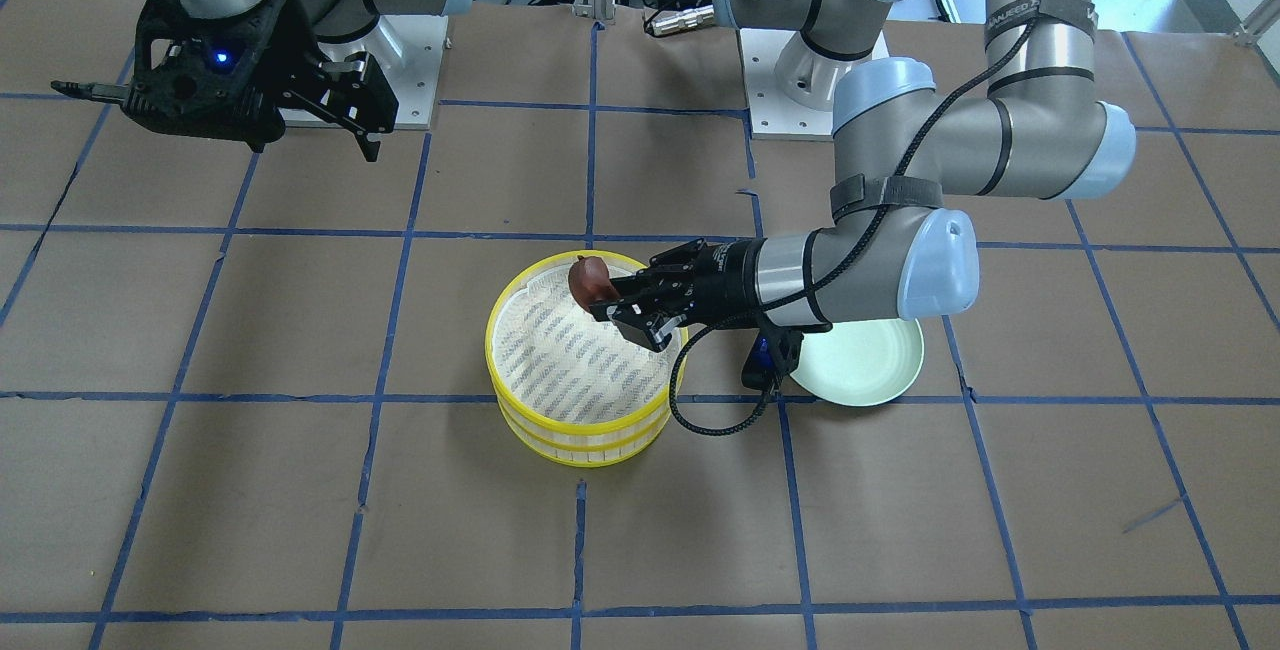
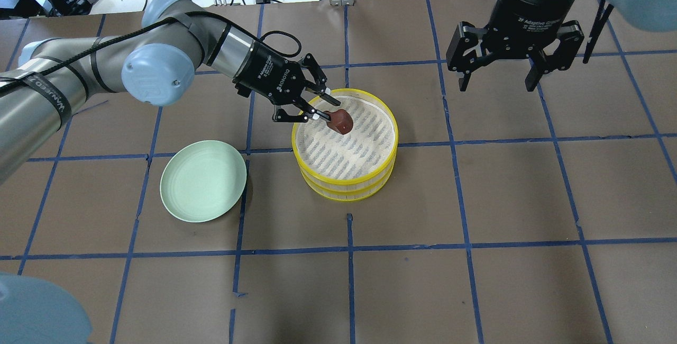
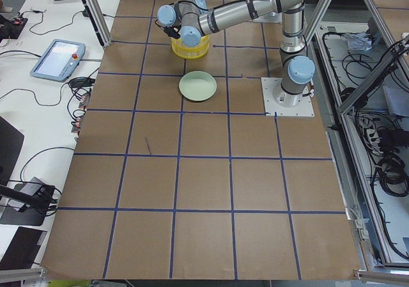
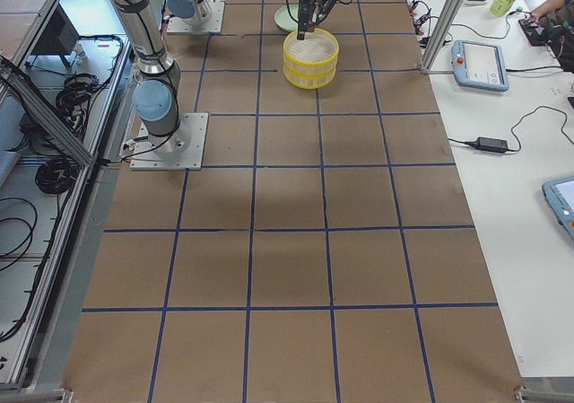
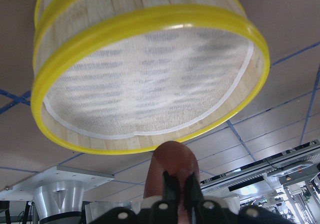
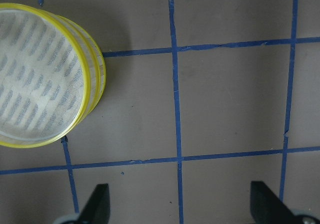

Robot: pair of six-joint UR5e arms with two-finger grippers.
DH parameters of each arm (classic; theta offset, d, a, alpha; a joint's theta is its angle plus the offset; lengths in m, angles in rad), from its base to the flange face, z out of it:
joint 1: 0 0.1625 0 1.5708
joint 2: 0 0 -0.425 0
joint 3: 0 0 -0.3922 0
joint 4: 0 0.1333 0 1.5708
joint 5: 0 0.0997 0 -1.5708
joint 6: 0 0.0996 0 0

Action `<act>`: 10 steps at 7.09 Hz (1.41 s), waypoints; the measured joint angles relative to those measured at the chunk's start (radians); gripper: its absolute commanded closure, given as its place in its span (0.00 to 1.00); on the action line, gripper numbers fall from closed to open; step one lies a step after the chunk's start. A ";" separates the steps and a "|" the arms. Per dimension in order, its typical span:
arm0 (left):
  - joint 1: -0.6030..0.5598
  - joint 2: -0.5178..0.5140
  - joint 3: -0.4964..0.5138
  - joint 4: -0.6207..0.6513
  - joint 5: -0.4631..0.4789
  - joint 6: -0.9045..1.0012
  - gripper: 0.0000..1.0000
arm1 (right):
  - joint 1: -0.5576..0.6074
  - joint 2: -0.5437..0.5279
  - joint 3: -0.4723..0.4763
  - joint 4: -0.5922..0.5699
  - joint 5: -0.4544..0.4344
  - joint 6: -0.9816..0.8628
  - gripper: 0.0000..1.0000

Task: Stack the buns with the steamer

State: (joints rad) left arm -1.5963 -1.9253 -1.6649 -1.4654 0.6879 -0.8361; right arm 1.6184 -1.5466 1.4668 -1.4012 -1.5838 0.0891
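Steamer tiers [image 2: 349, 189], two shallow rounds with bright yellow rims, pale slatted walls and a white striped liner, are sitting stacked one on the other near the middle of the desk [image 2: 476, 280], with a pale green plate [image 2: 203, 180] lying nearby. Left jaws are pinching a small, glossy reddish-brown bun [image 2: 341, 120] over the top tier's liner, close to its rim. Right jaws are hanging spread wide, gripping nothing, well apart from the stack.

Blue-taped table [image 2: 529, 201]: steamer stack [image 2: 346, 188], green plate [image 2: 203, 180] nearby.
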 measured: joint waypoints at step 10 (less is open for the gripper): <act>-0.006 0.000 0.021 0.028 0.323 0.201 0.00 | -0.014 -0.003 0.003 -0.020 -0.027 -0.052 0.00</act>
State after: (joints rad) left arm -1.6020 -1.9249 -1.6438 -1.4374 1.0113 -0.6353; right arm 1.6041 -1.5498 1.4702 -1.4207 -1.6103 0.0369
